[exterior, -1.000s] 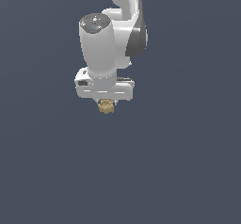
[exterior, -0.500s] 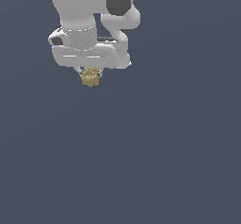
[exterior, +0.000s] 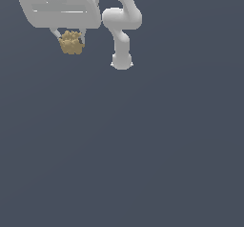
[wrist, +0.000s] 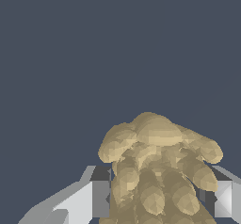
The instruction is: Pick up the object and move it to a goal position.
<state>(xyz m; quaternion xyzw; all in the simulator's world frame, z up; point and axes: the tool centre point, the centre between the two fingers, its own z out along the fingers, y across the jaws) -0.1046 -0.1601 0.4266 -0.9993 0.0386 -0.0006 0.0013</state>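
The object (exterior: pixel 71 43), a small tan-gold lumpy figurine, hangs under the white gripper (exterior: pixel 69 39) at the exterior view's upper left, well above the dark floor. The gripper is shut on it, one finger on each side. In the wrist view the object (wrist: pixel 157 171) fills the lower middle, its bumpy lobes bulging between the two fingers (wrist: pixel 92 198), and it hides only part of each finger. The gripper's white body (exterior: pixel 61 9) spans wider than the object.
The arm's white links (exterior: pixel 122 21) and its base (exterior: pixel 121 61) stand to the exterior view's right of the gripper. A plain dark grey-blue floor (exterior: pixel 143 149) lies all around, with nothing else on it.
The gripper has carried the object up and toward the exterior view's left, closer to the camera. The arm's base has come into sight behind it. The grip has stayed shut.
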